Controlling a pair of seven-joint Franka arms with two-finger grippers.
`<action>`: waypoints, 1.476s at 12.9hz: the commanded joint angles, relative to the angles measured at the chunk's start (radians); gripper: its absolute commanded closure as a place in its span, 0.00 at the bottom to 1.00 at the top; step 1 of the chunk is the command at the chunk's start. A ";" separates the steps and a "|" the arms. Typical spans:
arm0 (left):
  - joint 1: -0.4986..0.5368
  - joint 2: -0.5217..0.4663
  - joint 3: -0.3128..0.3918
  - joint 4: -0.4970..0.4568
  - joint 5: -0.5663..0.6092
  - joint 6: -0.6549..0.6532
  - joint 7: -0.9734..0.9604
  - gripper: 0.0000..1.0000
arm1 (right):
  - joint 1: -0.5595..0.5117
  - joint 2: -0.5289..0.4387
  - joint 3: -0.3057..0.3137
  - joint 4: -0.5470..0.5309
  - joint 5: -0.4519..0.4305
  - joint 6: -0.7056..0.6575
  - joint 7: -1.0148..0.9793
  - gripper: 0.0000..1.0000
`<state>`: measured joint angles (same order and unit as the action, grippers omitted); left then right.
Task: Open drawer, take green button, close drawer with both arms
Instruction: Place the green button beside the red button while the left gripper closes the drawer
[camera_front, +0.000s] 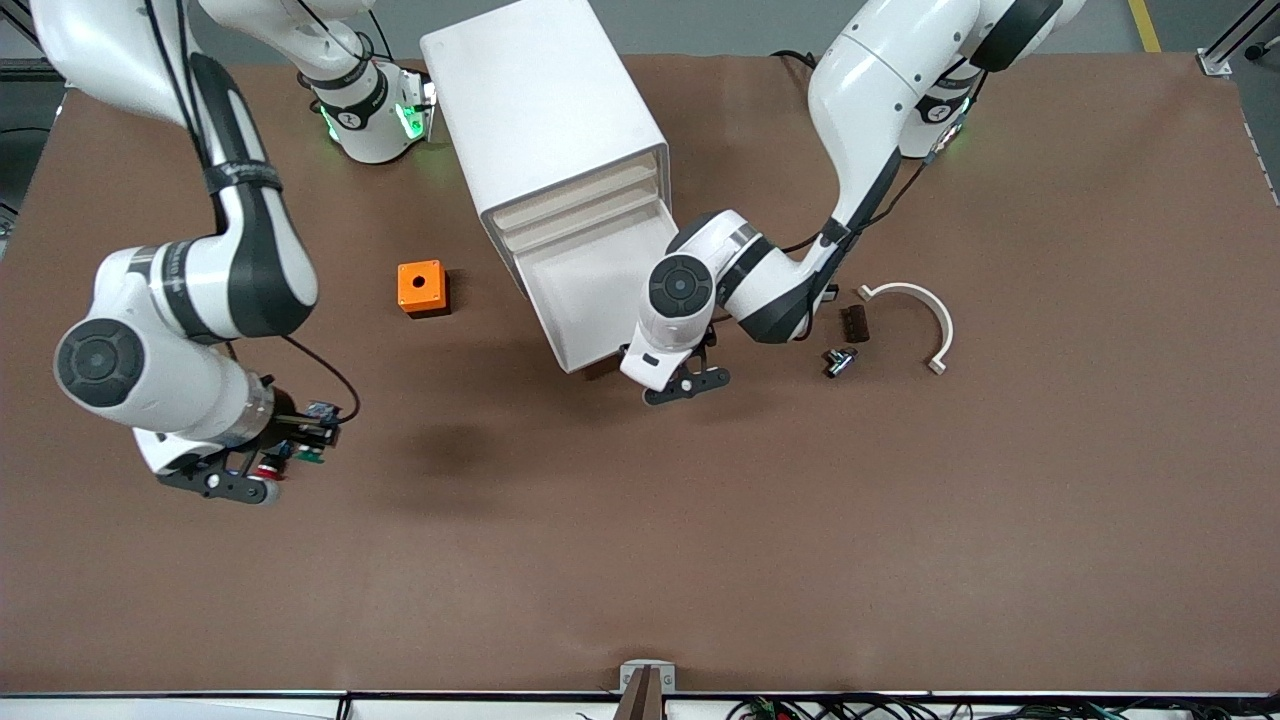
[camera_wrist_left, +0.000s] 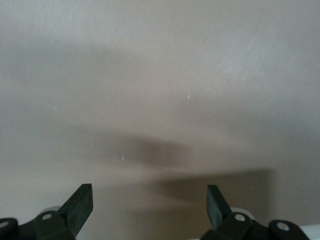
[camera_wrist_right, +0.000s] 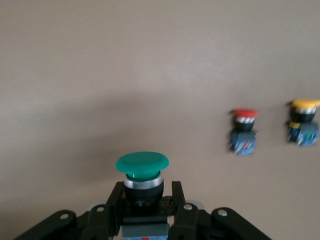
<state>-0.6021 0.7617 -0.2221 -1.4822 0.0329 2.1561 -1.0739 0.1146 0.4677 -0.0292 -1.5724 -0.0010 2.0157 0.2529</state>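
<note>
Green-capped button (camera_wrist_right: 142, 167) sits clamped in the right claw (camera_front: 262, 478), which is shut tight on its black body and holds it over the worktop (camera_front: 700, 560) toward the right arm's end; in the right wrist view a red-capped button (camera_wrist_right: 245, 131) and a yellow-capped button (camera_wrist_right: 304, 122) stand on the brown surface near each other. The drawer (camera_front: 590, 295) is pulled out of the white cabinet (camera_front: 545, 120) and looks empty; the left claw (camera_front: 688, 384) hovers at the drawer's cream front with its fingers spread wide and nothing between them.

Risks, as I judge them: the left claw is at the drawer's corner rather than its middle, so an off-centre push could skew the tray and jam it, or shove the whole cabinet along the worktop; the green cap overhangs the fingers, so a knock on setting down could tip the button against the red one; the orange box (camera_front: 422, 288), the dark block (camera_front: 853, 322), the small fitting (camera_front: 840, 360) and the curved white bracket (camera_front: 915, 315) lie clear of both arms.

No brand, label or writing can be read anywhere.
</note>
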 joint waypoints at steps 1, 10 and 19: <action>-0.041 -0.025 -0.005 -0.050 -0.045 0.001 -0.072 0.00 | -0.049 -0.017 0.025 -0.145 -0.013 0.168 -0.063 1.00; -0.050 -0.018 -0.203 -0.064 -0.076 -0.053 -0.352 0.00 | -0.118 0.089 0.025 -0.302 -0.013 0.446 -0.115 1.00; 0.106 -0.094 -0.206 -0.041 -0.084 -0.128 -0.367 0.00 | -0.142 0.126 0.026 -0.302 -0.011 0.449 -0.113 1.00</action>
<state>-0.5963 0.7415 -0.4201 -1.5193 -0.0717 2.0989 -1.4660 -0.0095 0.5953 -0.0206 -1.8724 -0.0033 2.4571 0.1458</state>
